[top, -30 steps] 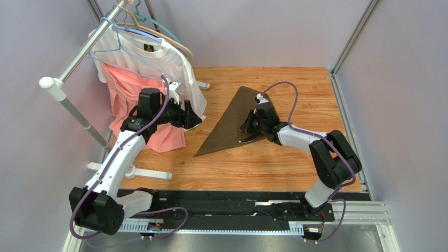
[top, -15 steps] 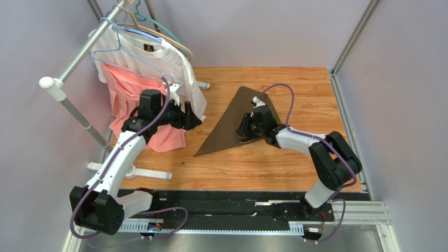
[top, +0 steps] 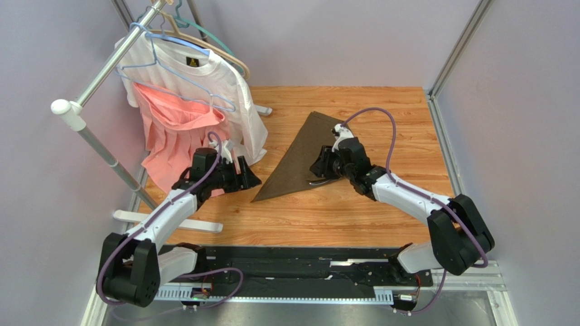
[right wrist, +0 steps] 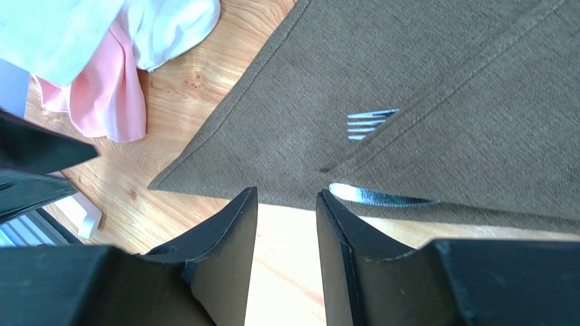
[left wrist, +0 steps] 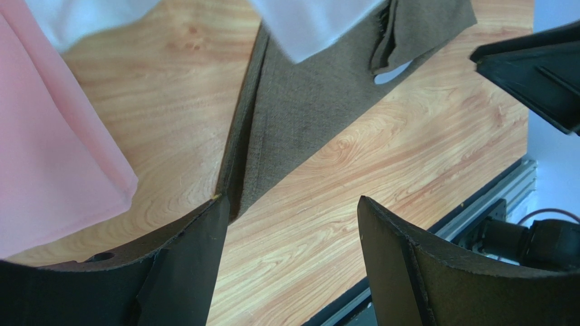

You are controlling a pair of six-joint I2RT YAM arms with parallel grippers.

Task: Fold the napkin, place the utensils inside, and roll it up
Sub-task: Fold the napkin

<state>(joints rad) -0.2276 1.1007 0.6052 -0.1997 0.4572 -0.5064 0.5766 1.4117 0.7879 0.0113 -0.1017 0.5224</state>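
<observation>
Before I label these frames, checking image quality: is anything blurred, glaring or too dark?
Top external: evenly lit and sharp, only soft shadows. Right wrist: the fork and knife glint brightly on the napkin; its own fingers are near-black. Left wrist: the white T-shirt is washed out and soft.

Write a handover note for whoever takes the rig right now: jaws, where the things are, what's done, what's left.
Grippers: left gripper open, empty, by the pointed near corner of the napkin; right gripper open, empty, over its near edge.
Things: napkin folded into a triangle, flat on the table; fork tines and knife blade poke out of the fold.
Done: fold, utensils in.
To do: roll it up.
</observation>
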